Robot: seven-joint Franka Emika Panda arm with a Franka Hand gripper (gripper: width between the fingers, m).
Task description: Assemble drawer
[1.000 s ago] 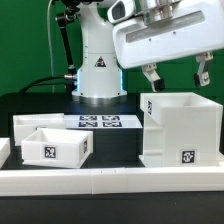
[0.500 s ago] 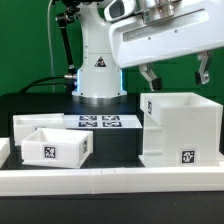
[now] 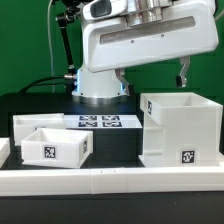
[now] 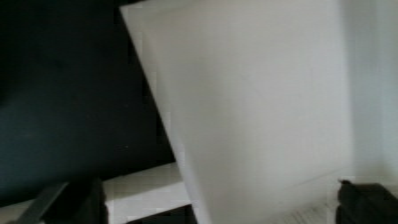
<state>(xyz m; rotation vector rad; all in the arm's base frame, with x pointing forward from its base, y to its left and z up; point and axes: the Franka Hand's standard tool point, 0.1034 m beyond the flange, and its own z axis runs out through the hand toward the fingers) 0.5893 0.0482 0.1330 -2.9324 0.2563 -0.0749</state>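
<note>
The drawer's large white hollow housing [image 3: 180,128] stands on the black table at the exterior view's right, open side up, with a tag low on its front. A small open-top white tray [image 3: 55,146] with a tag sits at the left, and a second white tray part [image 3: 28,123] lies behind it. My gripper [image 3: 151,78] hangs open and empty above the housing's left part, clear of it. In the wrist view the housing [image 4: 249,100] fills the middle and right of the picture as a blurred white face, with the black table at the left. The dark fingertips [image 4: 365,197] show at the picture's corners, with nothing between them.
The marker board [image 3: 100,122] lies flat on the table in front of the robot base [image 3: 97,70]. A low white rail [image 3: 110,180] borders the table's front edge. Another white piece [image 3: 4,148] shows at the far left edge.
My gripper has dropped slightly and shifted toward the exterior view's left, away from the housing's top. The drawer parts have not moved.
</note>
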